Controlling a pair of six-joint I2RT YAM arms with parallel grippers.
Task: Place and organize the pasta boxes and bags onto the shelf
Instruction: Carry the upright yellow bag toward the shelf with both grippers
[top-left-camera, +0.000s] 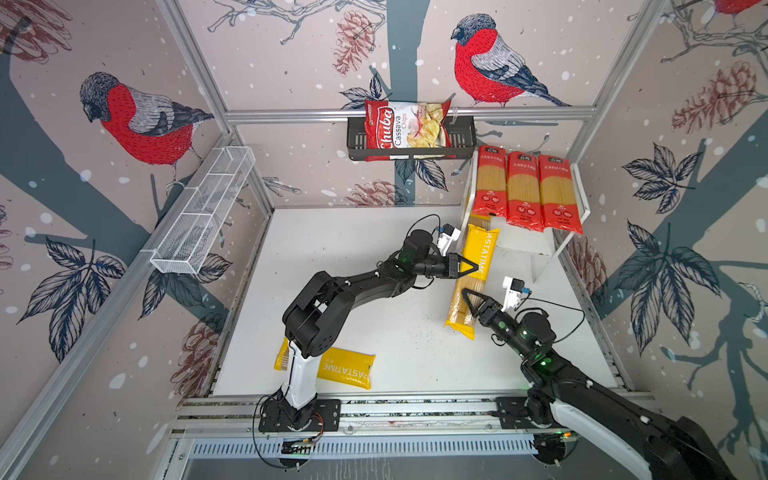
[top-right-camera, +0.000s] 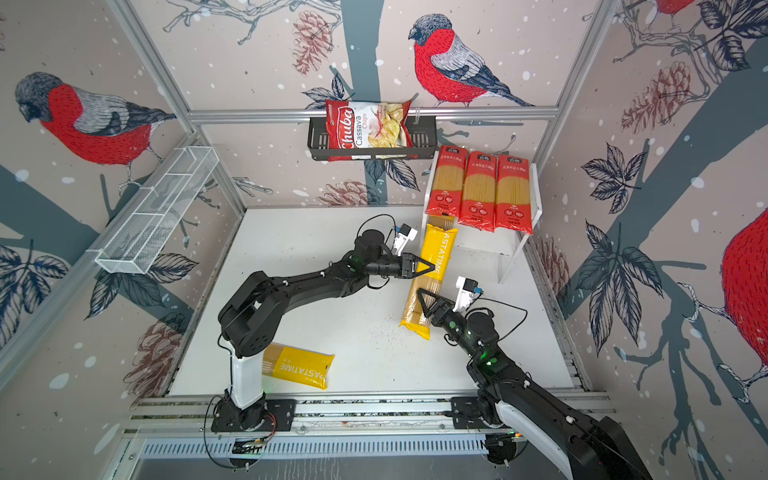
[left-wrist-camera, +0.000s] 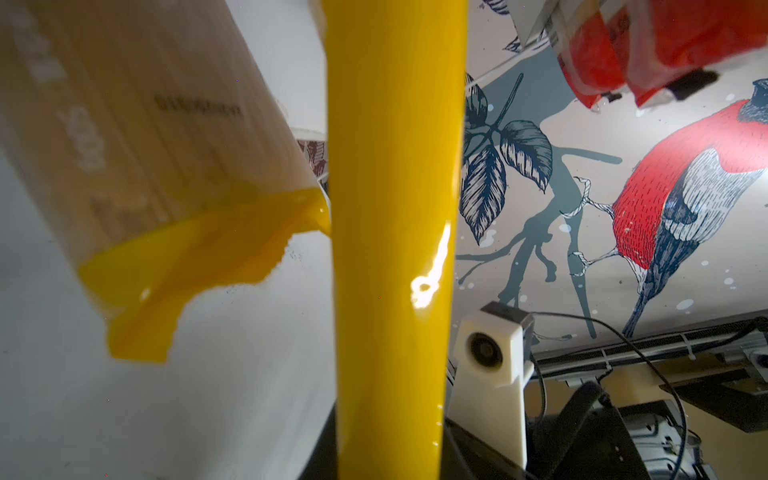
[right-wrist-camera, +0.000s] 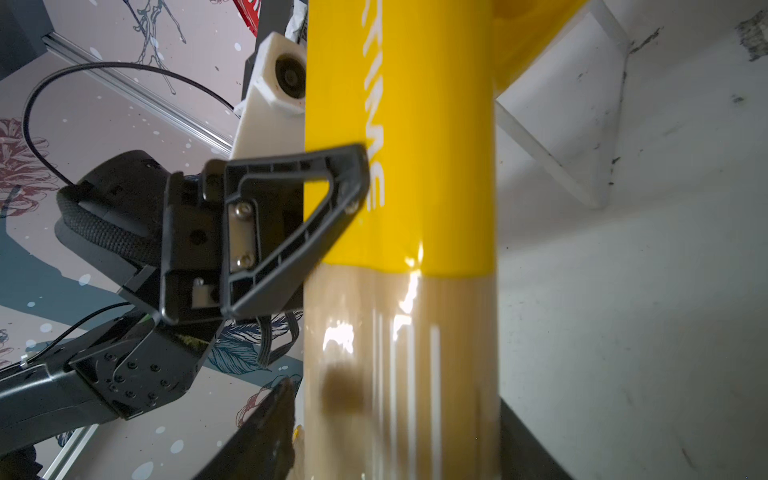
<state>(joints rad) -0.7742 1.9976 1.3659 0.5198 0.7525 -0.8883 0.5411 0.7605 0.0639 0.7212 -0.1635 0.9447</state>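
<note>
Three red pasta packets (top-left-camera: 523, 191) (top-right-camera: 478, 191) lie side by side on the top board of the white shelf (top-left-camera: 584, 199) (top-right-camera: 537, 199). A yellow PASTATIME packet (top-left-camera: 484, 245) (top-right-camera: 438, 247) (right-wrist-camera: 415, 124) hangs slanted in front of the shelf. My left gripper (top-left-camera: 473, 268) (top-right-camera: 431, 268) (left-wrist-camera: 390, 457) is shut on its yellow part. My right gripper (top-left-camera: 465, 293) (top-right-camera: 420, 293) (right-wrist-camera: 399, 415) straddles the clear lower part, open, with a slim gap at one finger. Another yellow packet (left-wrist-camera: 166, 166) (top-left-camera: 481, 217) lies under the top board. A third (top-left-camera: 345, 370) (top-right-camera: 299, 365) lies by the left arm's base.
A Chuba chips bag (top-left-camera: 405, 124) sits in the black wall basket (top-left-camera: 461, 133) at the back. A long white wire basket (top-left-camera: 203, 208) hangs on the left wall. Aluminium frame rails border the white table (top-left-camera: 353, 249).
</note>
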